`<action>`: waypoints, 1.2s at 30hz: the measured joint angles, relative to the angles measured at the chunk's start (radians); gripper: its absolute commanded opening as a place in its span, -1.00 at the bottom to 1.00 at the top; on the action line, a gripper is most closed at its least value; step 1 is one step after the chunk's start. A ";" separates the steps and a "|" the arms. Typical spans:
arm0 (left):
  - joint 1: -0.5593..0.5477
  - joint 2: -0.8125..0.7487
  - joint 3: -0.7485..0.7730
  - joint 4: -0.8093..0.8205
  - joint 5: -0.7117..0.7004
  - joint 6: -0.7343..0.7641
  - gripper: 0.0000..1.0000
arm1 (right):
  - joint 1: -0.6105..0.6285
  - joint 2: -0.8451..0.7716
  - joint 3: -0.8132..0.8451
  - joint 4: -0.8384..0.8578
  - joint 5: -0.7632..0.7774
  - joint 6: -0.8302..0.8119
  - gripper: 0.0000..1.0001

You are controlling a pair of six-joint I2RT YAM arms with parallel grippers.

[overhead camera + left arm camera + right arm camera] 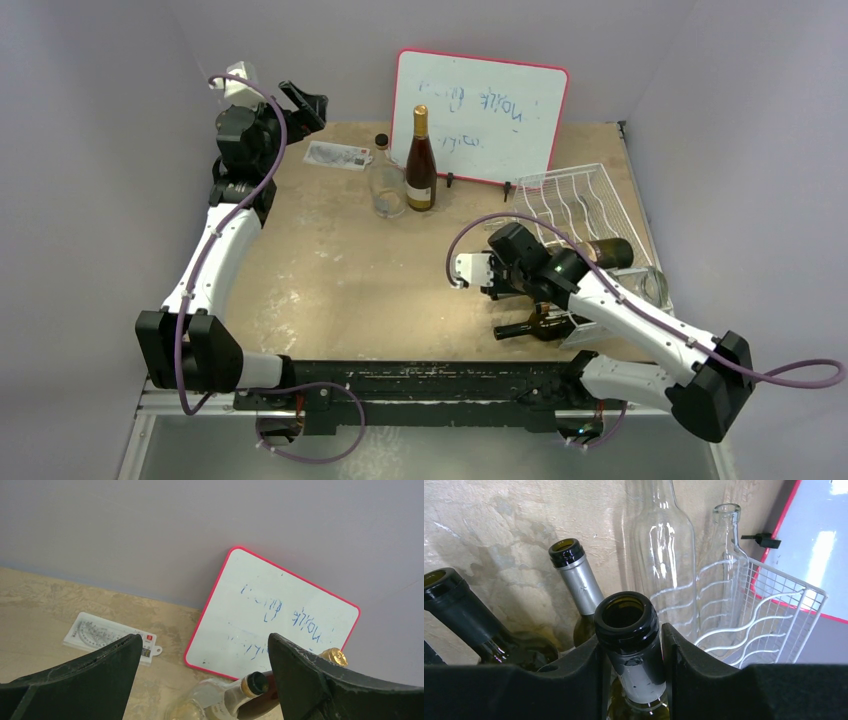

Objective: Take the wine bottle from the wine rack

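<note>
A dark bottle (626, 617) is clamped at the neck between the right claw's (629, 645) fingers, its open mouth turned to the wrist camera. It is set among other bottles in the white rack (585, 200), at the table's (330, 270) right side; its body is hidden. A foil-necked bottle (576, 580) is seen on one side, a clear bottle (664, 555) on the other. The left claw (204, 642) is spread apart, empty, facing the whiteboard (280, 615).

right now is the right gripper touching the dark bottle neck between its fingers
Touching. The right wrist view shows the fingers of the right gripper pressed against both sides of the dark bottle at its neck, no gap.
</note>
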 measured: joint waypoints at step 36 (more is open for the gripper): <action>0.000 0.000 0.000 0.000 0.000 0.000 0.92 | 0.003 -0.191 0.325 0.068 0.074 0.157 -1.00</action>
